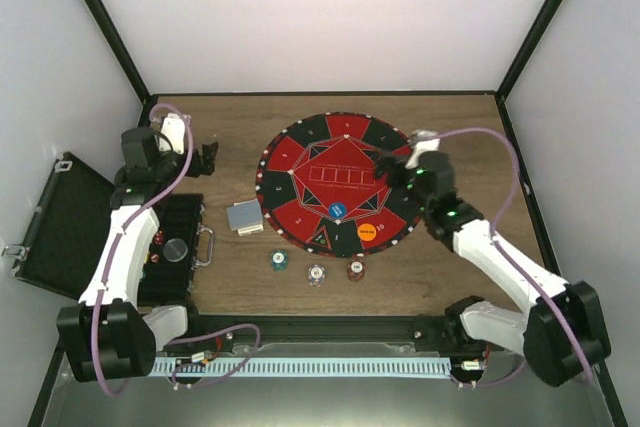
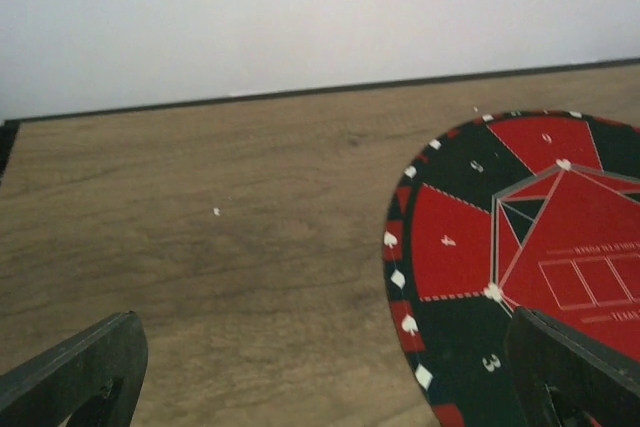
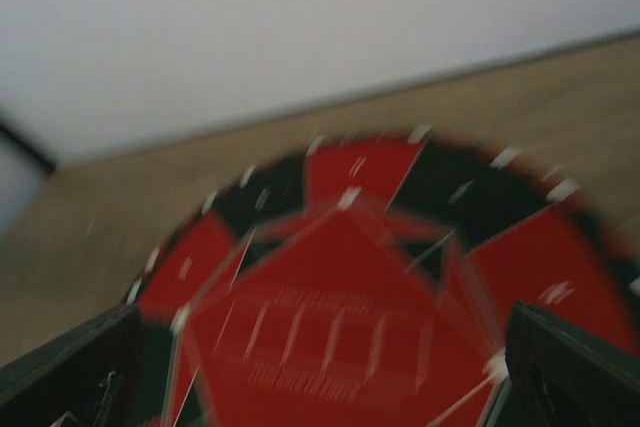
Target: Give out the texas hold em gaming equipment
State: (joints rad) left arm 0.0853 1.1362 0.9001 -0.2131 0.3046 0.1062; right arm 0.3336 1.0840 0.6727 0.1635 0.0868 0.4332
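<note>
A round red and black poker mat (image 1: 340, 182) lies mid-table. A blue marker disc (image 1: 337, 211) and an orange marker disc (image 1: 367, 231) lie on its near part. A grey-blue deck of cards (image 1: 244, 216) lies left of the mat. Three striped chips lie in front of it: teal (image 1: 279, 259), white (image 1: 316, 273), brown-red (image 1: 355, 268). My left gripper (image 1: 207, 157) is open and empty over bare wood left of the mat (image 2: 520, 257). My right gripper (image 1: 383, 169) is open and empty over the mat's right side; its view of the mat (image 3: 380, 297) is blurred.
An open black case (image 1: 60, 227) lies at the left, its tray (image 1: 175, 247) holding chips and a round black piece. White walls frame the wooden table (image 1: 230, 127).
</note>
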